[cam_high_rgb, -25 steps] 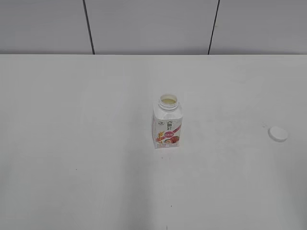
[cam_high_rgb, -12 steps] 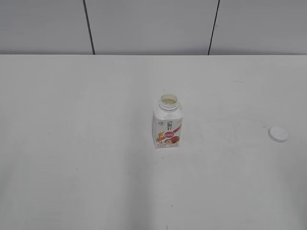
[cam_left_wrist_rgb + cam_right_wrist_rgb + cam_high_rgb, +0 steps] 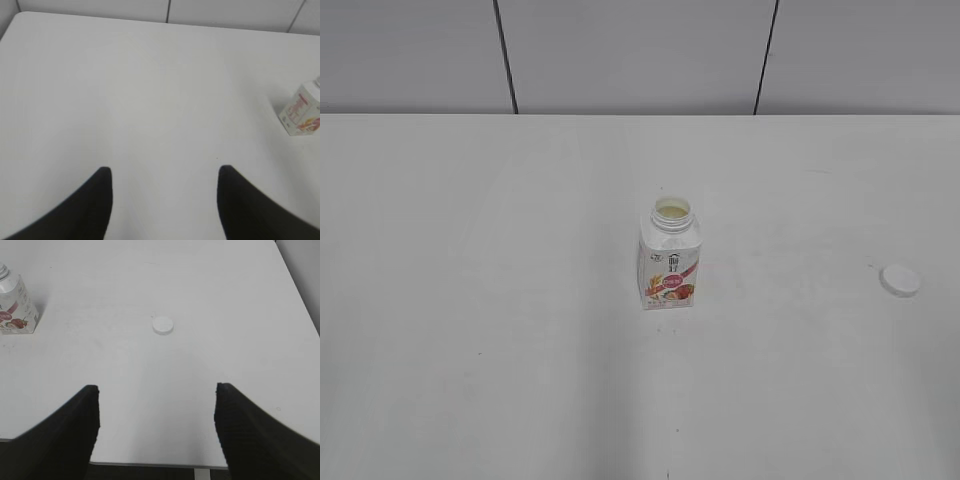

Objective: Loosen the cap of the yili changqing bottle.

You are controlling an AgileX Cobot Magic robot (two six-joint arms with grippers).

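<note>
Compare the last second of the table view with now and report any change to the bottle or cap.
Nothing visibly changed. The yili changqing bottle stands upright and uncapped mid-table, and the cap lies apart on the table to its right, both where they were. No tool shows in that view.

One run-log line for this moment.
cap: off, on table | bottle: upright, open | left gripper: open, empty | right gripper: open, empty

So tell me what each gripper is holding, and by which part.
Nothing is held. Both grippers' jaws are open and empty; the cap lies on the table, apart from the bottle.
</note>
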